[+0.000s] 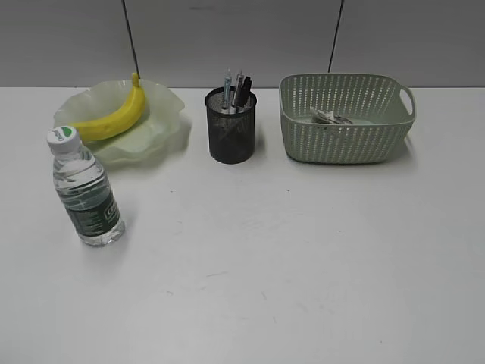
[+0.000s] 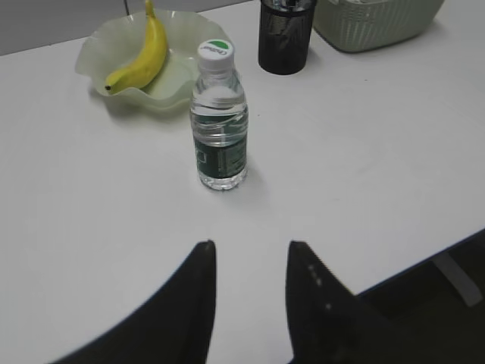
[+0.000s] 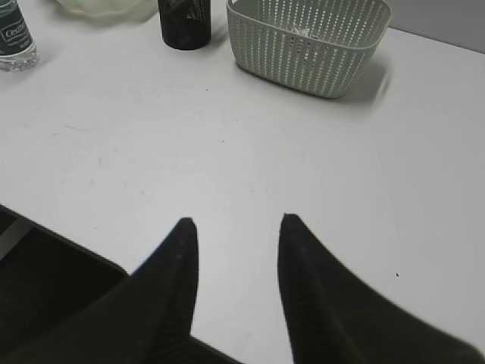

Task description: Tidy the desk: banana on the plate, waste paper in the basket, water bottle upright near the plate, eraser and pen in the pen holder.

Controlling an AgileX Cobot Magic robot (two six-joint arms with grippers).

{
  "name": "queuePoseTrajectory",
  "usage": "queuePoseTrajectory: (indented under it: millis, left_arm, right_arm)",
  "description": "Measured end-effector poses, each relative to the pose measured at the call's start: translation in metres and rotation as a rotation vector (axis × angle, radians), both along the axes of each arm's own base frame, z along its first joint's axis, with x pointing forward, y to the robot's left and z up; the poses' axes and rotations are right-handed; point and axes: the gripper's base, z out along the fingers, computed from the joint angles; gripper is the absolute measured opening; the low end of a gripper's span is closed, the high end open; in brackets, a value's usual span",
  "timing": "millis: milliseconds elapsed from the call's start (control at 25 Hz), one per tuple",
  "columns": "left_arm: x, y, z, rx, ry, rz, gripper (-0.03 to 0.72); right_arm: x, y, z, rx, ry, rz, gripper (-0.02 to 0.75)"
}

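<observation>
The yellow banana lies in the pale green ruffled plate at the back left of the white desk. The water bottle stands upright in front of the plate. The black mesh pen holder holds pens; the eraser does not show. The waste paper lies inside the sage green basket. My left gripper is open and empty, hovering in front of the bottle. My right gripper is open and empty over bare desk. Neither gripper shows in the exterior view.
A grey wall runs behind the desk. The desk's front edge shows in both wrist views, with dark floor below it. In the right wrist view the basket and pen holder stand at the far side.
</observation>
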Motion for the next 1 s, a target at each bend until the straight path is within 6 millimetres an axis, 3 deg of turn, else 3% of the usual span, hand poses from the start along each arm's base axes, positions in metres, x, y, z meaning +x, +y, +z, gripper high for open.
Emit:
queuePoseTrajectory:
  millis: [800,1000]
  left_arm:
    - [-0.0024,-0.0031,0.0004,0.005,-0.015,-0.055,0.238]
    - [-0.0036,-0.0029,0.0005,0.004,-0.017,0.077,0.238]
  right_arm:
    - [0.0000,0.0000,0.0000,0.000,0.000,0.000,0.297]
    - [-0.0016,0.0000,0.0001,0.000,-0.001,-0.129,0.297]
